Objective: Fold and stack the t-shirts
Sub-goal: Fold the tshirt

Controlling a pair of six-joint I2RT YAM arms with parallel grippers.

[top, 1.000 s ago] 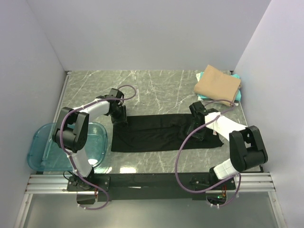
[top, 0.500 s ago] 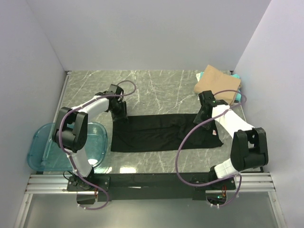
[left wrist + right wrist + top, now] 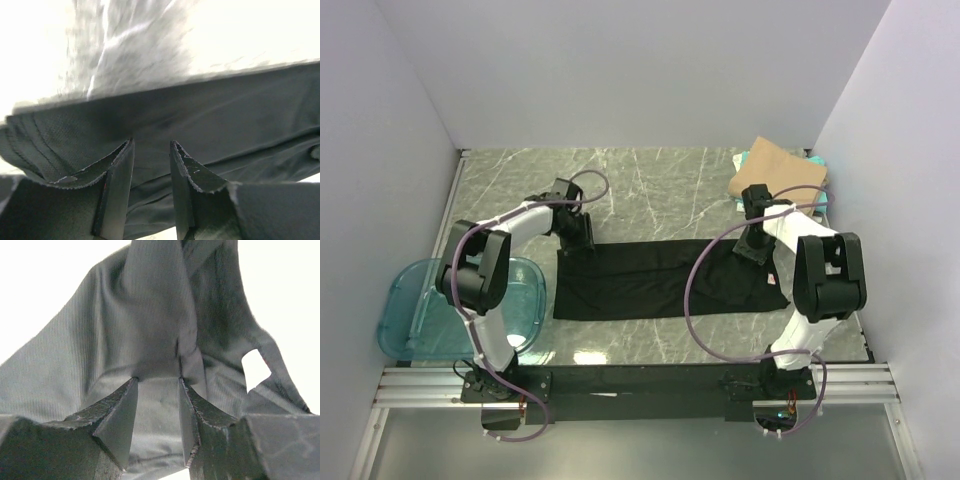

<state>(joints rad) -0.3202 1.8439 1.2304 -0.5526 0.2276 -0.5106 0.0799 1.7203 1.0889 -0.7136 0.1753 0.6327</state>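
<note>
The translucent blue plastic tub [image 3: 415,310] sits at the lower left of the frame, on the grey marble tabletop [image 3: 650,190] and clear of the work. The left gripper [image 3: 582,236] stands at the upper left corner of the plain black cloth t-shirt [image 3: 650,285]. In its wrist view the fingers [image 3: 116,190] are apart, with dark cloth showing in the gap, and no pinch is evident. The black t-shirt lies across the centre of the frame as a long flat band, apparently already folded once lengthwise. The right gripper [image 3: 756,246] stands on the upper right part of that band. Its fingers [image 3: 117,415] are likewise apart over rumpled cloth, and no clamp on it is evident. At the upper right, the folded tan t-shirt [image 3: 778,178] rests on the teal t-shirt [image 3: 826,198], of which only edges show. Judgement: two shirts are stacked, and the step in hand is the crosswise fold of the third. The next move calls for both grippers to close on the band's upper edge together, then lift evenly so the cloth does not skew or slip.
</note>
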